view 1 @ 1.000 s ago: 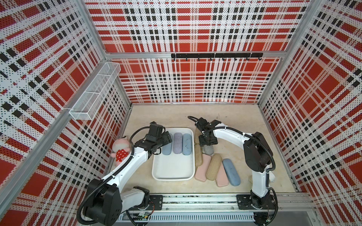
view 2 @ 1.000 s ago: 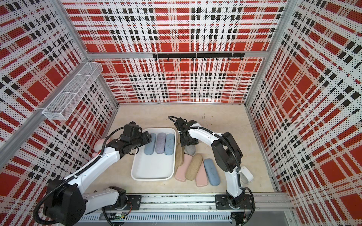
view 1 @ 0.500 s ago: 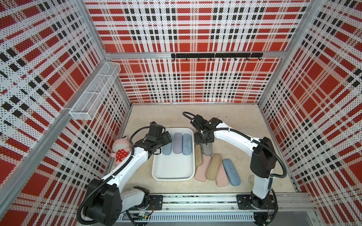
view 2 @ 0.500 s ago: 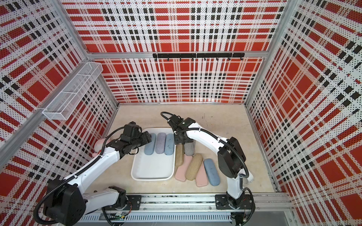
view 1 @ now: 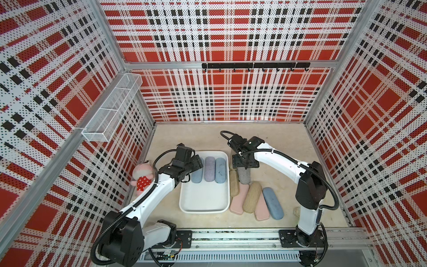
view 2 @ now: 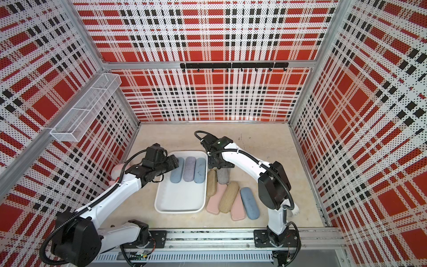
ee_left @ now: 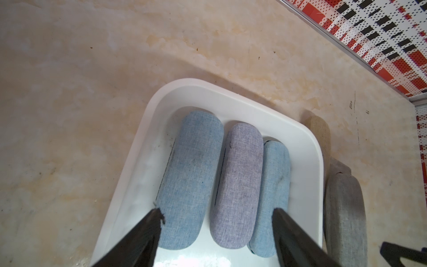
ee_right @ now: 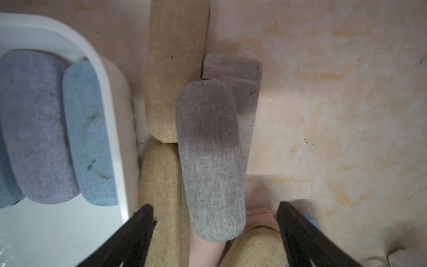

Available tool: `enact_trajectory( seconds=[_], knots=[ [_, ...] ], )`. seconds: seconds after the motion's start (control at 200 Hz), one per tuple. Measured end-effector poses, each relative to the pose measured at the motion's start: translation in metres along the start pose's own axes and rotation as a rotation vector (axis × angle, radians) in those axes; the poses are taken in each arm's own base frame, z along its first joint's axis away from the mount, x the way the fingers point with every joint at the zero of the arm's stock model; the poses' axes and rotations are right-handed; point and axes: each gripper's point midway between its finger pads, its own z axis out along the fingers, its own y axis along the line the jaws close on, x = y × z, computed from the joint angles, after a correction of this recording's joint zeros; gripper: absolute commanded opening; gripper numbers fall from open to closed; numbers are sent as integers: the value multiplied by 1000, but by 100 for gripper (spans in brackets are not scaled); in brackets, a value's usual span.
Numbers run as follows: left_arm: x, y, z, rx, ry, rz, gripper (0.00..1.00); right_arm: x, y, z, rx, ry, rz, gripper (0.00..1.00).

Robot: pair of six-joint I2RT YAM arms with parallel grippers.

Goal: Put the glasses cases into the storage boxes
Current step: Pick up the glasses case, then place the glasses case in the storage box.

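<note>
The white storage box (view 1: 204, 198) holds three glasses cases side by side at its far end: light blue (view 1: 196, 176), lavender (view 1: 209, 168) and light blue (view 1: 220, 170). My left gripper (view 1: 196, 163) hovers open over their near ends (ee_left: 217, 216), holding nothing. To the right of the box lie more cases: a rounded grey one (view 1: 244, 176) resting on a boxy grey one (ee_right: 245, 76), tan ones (view 1: 234, 183) (view 1: 251, 196), two pink (view 1: 239, 201) (view 1: 261, 208) and a blue one (view 1: 272, 203). My right gripper (view 1: 245, 167) stands open above the rounded grey case (ee_right: 208, 150), its fingers clear of it.
A pink plush toy (view 1: 143, 178) sits by the left wall behind my left arm. A wire-mesh basket (view 1: 111, 111) hangs on the left wall. A small white device (view 1: 297, 211) lies beside the right arm's base. A black hook rail (view 1: 254, 65) runs along the back wall.
My right gripper's jaws have spread wider above the grey case, and the right arm's elbow has shifted outward. The left arm has not moved.
</note>
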Motion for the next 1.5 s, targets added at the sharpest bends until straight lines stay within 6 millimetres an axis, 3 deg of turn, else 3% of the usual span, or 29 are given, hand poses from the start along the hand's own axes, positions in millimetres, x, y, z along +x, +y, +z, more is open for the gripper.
enact_trajectory(
  seconds=[0.18, 0.501, 0.621, 0.952, 1.087, 1.183, 1.283, 1.398, 1.498],
  knots=[
    [2, -1, 0, 4, 4, 2, 79, 1, 4, 18, -16, 35, -15, 86],
    [12, 2, 4, -1, 25, 12, 78, 24, 6, 50, -20, 109, -26, 78],
    [14, 1, 4, 2, 28, 16, 79, 35, 1, 61, -5, 141, -28, 63],
    [14, 0, 4, 3, 27, 17, 79, 34, 2, 60, -8, 130, -29, 55],
    [14, 0, 4, 2, 25, 17, 79, 34, 3, 44, -1, 115, -33, 56],
    [13, 0, 4, 0, 20, 17, 79, 32, 23, 12, -46, 75, -43, 58],
    [12, 0, 4, 2, 15, 17, 78, 39, 70, -29, -160, 19, -73, 59],
    [10, 0, 5, 3, 11, 14, 79, 69, 123, -64, -297, 32, -98, 59],
    [8, 2, 5, -4, 2, 6, 79, 100, 154, -69, -368, 106, -95, 59]
  ],
)
